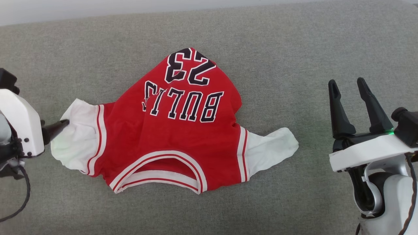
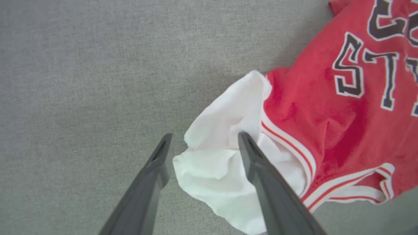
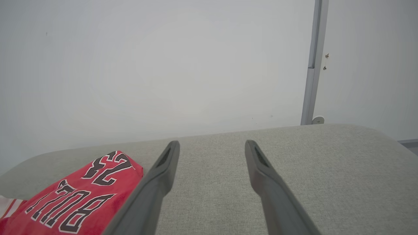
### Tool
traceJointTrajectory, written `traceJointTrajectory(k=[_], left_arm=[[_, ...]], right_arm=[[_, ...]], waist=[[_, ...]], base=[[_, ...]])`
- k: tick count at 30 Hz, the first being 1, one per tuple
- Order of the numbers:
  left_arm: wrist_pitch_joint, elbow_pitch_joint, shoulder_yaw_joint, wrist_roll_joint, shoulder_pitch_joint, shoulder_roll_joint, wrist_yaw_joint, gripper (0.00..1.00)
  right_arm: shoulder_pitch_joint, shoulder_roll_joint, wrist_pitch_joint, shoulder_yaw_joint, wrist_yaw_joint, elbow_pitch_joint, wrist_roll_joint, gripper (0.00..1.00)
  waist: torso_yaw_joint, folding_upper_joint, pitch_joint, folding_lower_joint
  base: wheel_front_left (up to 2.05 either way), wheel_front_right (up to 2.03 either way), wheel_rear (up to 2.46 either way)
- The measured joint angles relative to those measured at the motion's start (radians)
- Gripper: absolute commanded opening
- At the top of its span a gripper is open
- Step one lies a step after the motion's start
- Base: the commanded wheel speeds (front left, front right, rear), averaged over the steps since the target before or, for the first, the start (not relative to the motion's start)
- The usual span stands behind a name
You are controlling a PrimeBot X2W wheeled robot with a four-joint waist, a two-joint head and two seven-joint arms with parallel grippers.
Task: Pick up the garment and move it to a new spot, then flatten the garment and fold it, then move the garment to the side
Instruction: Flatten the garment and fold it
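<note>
The garment [image 1: 183, 140] lies at the centre of the head view, on a grey fabric-covered worktop [image 1: 294, 49]. Its long axis runs left to right across the frame, from one white sleeve end [image 1: 76, 140] at centre left to the other [image 1: 271, 147] at centre right. The striped neckline [image 1: 156, 156] faces the bottom of the frame and the hem end points to the top, so the black lettering [image 1: 183, 104] reads upside down (the hem end is bunched and narrowed, not flat).

The left gripper [image 2: 204, 143] is spread open at the left edge, its fingers [image 2: 251, 156] straddling the left sleeve end without pinching it. The right gripper [image 1: 346, 81] is open too, well apart from the garment at lower right, fingers pointing up the frame.

The worktop has a woven texture and rounded far corners. Behind it stands a plain pale wall [image 3: 163, 65] with a vertical grey strip [image 3: 313, 65] at upper right of the right wrist view.
</note>
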Motion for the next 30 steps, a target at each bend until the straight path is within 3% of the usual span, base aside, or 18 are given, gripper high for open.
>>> traceJointTrajectory(k=[7, 15, 30], left_arm=[[0.058, -0.087, -0.001, 0.02, 0.049, 0.061, 0.081, 1.0], [0.085, -0.136, 0.012, -0.002, 0.096, 0.094, 0.114, 1.0], [-0.011, -0.166, 0.078, 0.023, 0.111, 0.158, 0.108, 1.0]], right_arm=[[0.003, 0.0, 0.008, -0.006, 0.0, -0.018, 0.0, 1.0], [0.007, 0.0, 0.015, -0.014, 0.0, -0.031, 0.001, 1.0], [0.007, 0.0, 0.022, -0.027, 0.0, -0.057, -0.001, 1.0]], waist=[[-0.002, 0.0, 0.006, 0.0], [-0.005, 0.0, 0.023, 0.0], [-0.012, 0.0, 0.047, 0.0]], base=[[0.0, 0.0, 0.0], [0.0, 0.0, 0.0], [0.0, 0.0, 0.0]])
